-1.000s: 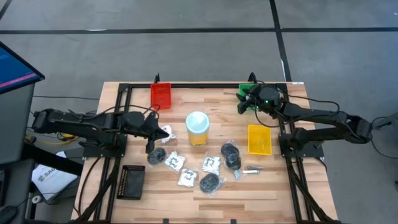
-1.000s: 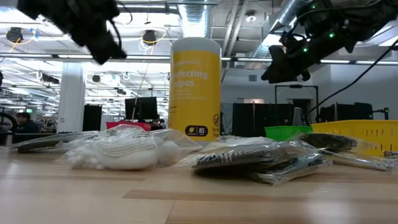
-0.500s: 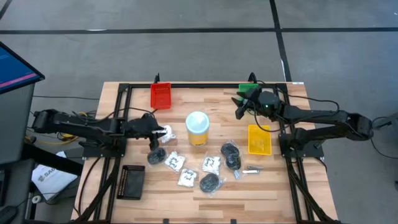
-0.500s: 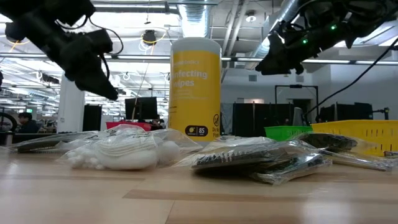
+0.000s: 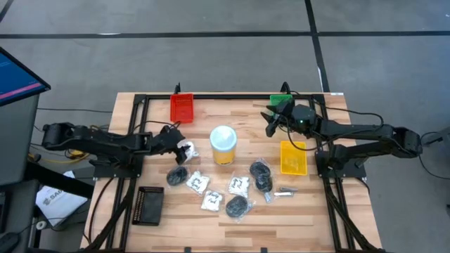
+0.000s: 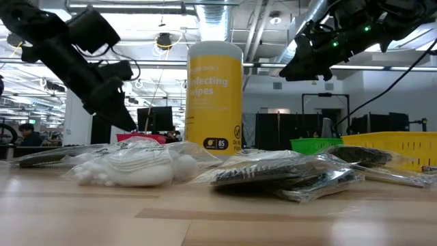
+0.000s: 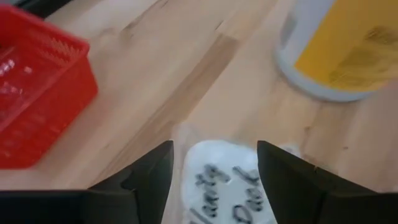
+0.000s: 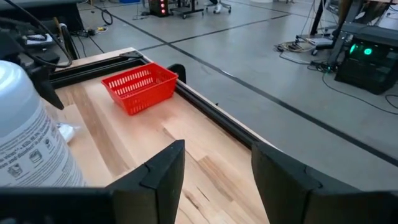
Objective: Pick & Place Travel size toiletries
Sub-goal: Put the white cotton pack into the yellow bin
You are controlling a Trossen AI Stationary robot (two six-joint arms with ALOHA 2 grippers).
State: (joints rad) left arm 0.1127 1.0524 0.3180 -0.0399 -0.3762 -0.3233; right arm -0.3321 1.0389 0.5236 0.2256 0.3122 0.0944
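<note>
Yellow tub (image 5: 223, 145) between red tray (image 5: 182, 107) and sachets (image 5: 198, 183).

An industrial robotics lab: exposed ceiling ducts (image 6: 225, 20), concrete floor (image 5: 225, 49), equipment racks (image 8: 370, 59) behind the wooden table (image 5: 246, 119).

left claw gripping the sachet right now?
No: in the left wrist view the left claw stands open, its fingers apart on either side of the white sachet lying on the table.
</note>
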